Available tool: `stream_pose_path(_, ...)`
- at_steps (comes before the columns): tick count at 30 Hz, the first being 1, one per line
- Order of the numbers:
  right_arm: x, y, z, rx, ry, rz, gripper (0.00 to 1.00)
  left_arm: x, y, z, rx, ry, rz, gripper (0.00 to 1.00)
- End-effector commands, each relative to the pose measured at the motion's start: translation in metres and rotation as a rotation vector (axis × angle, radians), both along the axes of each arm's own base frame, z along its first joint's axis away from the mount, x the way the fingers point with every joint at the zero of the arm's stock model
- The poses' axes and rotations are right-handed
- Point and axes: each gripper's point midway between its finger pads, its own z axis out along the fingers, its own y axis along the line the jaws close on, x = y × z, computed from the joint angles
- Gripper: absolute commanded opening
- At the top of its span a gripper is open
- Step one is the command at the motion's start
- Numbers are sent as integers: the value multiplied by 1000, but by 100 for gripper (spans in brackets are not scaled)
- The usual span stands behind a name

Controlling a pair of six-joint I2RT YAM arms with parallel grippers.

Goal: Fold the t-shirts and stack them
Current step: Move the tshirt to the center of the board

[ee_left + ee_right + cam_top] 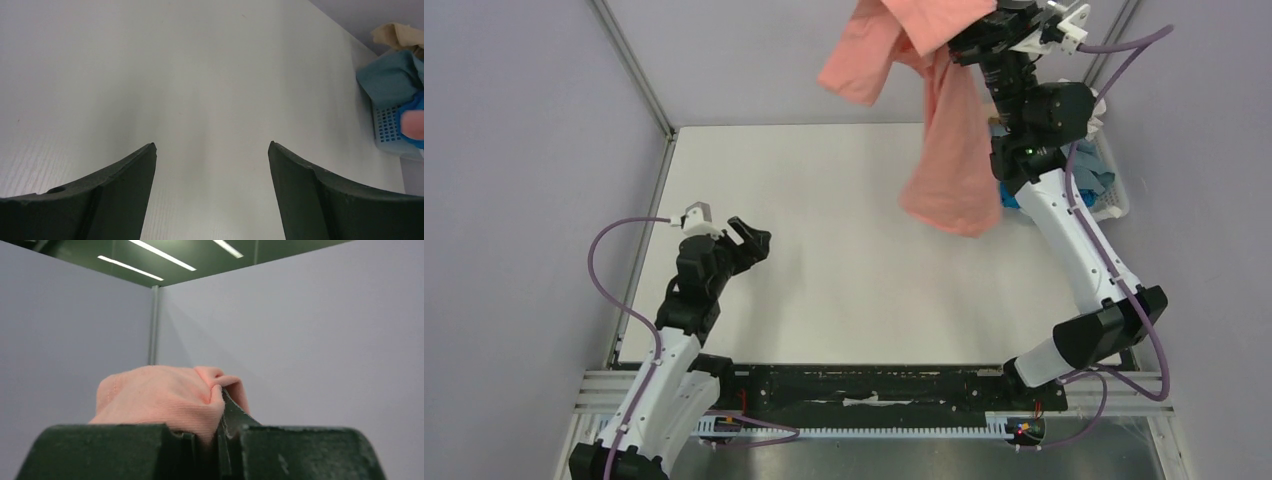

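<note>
Right hand [972, 38] is raised high at the far right, fingers clamped on a bunch of the salmon-pink t-shirt [949, 170]. The shirt dangles crumpled over the far right part of the worktop [824, 290]. Left hand [749, 240] sits low near the left side, fingers wide apart. Grey-blue t-shirt [392, 77] and beige t-shirt [397, 35] are heaped in the white basket [1116, 207] at the right edge.

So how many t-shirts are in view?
5: a salmon-pink t-shirt hanging from the right claw, plus grey-blue, bright blue, beige and white ones in the basket; more may be hidden.
</note>
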Motion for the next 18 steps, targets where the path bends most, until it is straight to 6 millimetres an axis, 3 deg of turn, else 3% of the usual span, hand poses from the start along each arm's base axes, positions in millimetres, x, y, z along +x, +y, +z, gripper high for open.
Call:
stream_pose_path(1, -44, 50, -12, 11, 49, 291, 0, -8, 3, 34, -32, -32, 30, 88)
stream_pose_path(3, -48, 64, -29, -7, 88, 329, 0, -13, 8, 39, -53, -28, 65, 88)
stream_pose_path(6, -48, 65, -64, 31, 162, 354, 0, -22, 20, 41, -76, -28, 145, 88)
stream_pose_path(9, -40, 68, -121, 28, 301, 368, 0, -30, 33, 42, -73, -17, 220, 88)
stream_pose_path(11, -32, 76, -182, -30, 458, 377, 1, -33, 35, 42, -88, -16, 238, 89)
stream_pose_path(14, -27, 81, -281, -141, 679, 348, 17, -33, 32, 34, -95, 4, 230, 90)
stream_pose_path(16, -24, 73, -363, -203, 866, 274, 27, -31, 30, 24, -90, 37, 221, 91)
stream_pose_path(18, -22, 51, -452, -278, 1092, 120, 43, -29, 27, 10, -81, 88, 208, 92)
